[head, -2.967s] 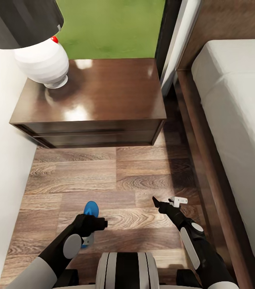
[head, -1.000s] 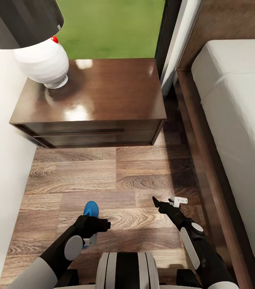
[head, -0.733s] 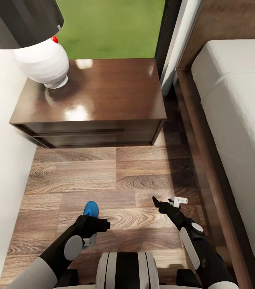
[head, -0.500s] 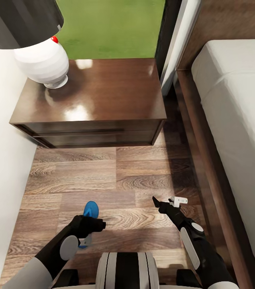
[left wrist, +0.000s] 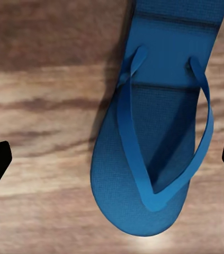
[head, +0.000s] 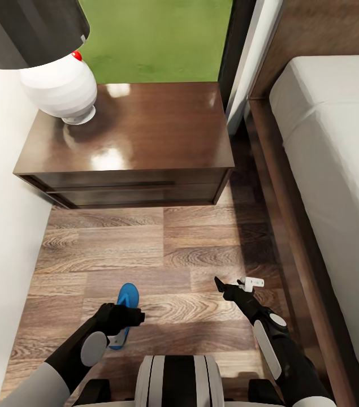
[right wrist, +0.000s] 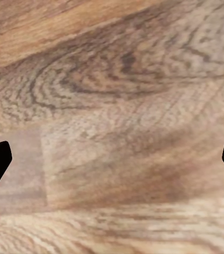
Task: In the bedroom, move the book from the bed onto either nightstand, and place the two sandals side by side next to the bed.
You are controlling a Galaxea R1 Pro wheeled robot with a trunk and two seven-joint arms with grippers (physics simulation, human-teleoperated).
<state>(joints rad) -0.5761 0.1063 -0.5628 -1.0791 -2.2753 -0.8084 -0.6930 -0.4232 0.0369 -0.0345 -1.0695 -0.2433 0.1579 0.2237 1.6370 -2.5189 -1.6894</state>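
Currently your left gripper (head: 124, 319) hangs over the sandal (left wrist: 157, 137), jaws spread wide, gripping nothing; the sandal lies flat on the floor (head: 162, 249) before the nightstand (head: 128, 141). Your right gripper (head: 233, 285) is likewise spread, over bare floor beside the bed (head: 337, 164).

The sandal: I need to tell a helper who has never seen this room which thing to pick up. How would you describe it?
Start at the glossy dark nightstand with the white lamp, left of the bed. On the wood-plank floor in front of it, under the left gripper, lies the sandal. It is a flat flip-flop, the one bright blue thing among browns and whites.
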